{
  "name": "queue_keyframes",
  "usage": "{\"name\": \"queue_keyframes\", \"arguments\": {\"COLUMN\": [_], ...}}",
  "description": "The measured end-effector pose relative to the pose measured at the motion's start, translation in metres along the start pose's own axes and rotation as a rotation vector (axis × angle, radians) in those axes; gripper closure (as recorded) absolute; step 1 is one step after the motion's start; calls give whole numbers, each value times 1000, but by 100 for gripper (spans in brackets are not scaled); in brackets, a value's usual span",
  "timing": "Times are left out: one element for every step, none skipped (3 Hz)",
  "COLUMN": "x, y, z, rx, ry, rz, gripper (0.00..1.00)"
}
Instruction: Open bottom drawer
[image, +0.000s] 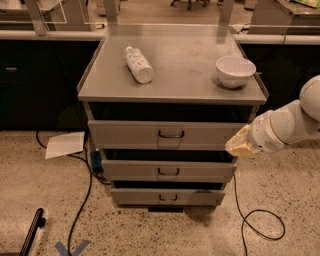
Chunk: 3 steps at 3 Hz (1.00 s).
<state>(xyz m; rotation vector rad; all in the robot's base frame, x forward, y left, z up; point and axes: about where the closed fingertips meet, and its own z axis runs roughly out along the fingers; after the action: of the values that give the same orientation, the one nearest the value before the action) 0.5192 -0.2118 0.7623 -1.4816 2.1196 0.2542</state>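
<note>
The bottom drawer (167, 196) is the lowest and narrowest of three grey metal fronts on the cabinet. It has a small black loop handle (168, 198) at its centre and sits pushed in. My gripper (239, 145), tan-tipped on a white arm, hovers at the cabinet's right edge. It is level with the gap between the top drawer (165, 135) and the middle drawer (167, 171). It is well above and to the right of the bottom drawer's handle and touches no handle.
A white bowl (235, 70) and a lying white bottle (138, 64) rest on the cabinet top (180, 75). A paper sheet (65, 144), black cables (82, 200) and a dark object (32, 232) lie on the speckled floor. Dark counters stand behind.
</note>
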Motion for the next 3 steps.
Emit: {"name": "queue_keyframes", "arguments": {"x": [14, 32, 43], "y": [16, 37, 63], "z": [44, 98, 152], "rx": [-72, -93, -77], "ry": [-72, -169, -180], "rz": [41, 122, 206], "gripper": [100, 100, 100]}}
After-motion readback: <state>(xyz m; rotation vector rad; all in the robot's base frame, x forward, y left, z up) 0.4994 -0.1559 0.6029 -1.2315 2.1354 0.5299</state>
